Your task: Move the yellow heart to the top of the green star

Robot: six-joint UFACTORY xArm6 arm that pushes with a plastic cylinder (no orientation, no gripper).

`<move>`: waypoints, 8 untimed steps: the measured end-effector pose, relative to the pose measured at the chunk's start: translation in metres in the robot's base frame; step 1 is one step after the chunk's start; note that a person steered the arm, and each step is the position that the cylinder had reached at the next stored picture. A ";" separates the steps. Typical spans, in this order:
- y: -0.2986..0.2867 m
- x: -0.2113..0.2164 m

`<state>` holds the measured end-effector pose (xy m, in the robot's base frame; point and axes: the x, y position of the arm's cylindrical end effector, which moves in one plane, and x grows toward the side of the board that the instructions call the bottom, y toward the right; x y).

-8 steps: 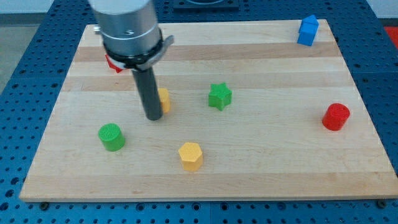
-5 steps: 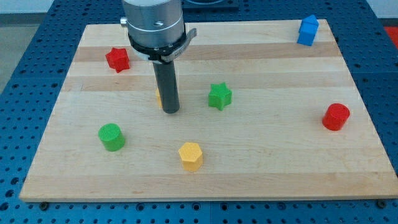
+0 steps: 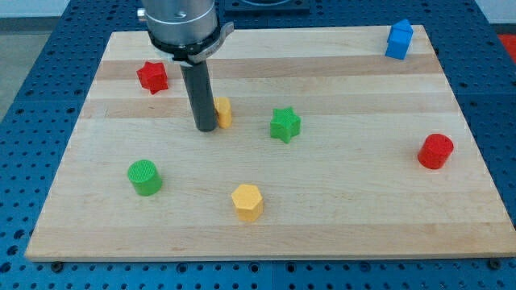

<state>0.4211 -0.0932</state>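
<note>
The yellow heart (image 3: 223,112) lies left of centre on the wooden board, partly hidden behind my rod. My tip (image 3: 205,127) rests on the board right against the heart's left side. The green star (image 3: 285,125) lies to the right of the heart, a short gap away and slightly lower in the view.
A red star (image 3: 151,76) lies at the upper left. A green cylinder (image 3: 145,177) is at the lower left. A yellow hexagon (image 3: 247,201) is at the bottom centre. A red cylinder (image 3: 435,151) is at the right. A blue block (image 3: 398,39) is at the top right.
My tip moved right across the heart's lower side, then back up and left to the heart's left side. The heart has shifted slightly up and to the right.
</note>
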 end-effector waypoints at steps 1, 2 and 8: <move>0.010 -0.015; 0.013 -0.040; 0.011 -0.119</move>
<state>0.3018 -0.0819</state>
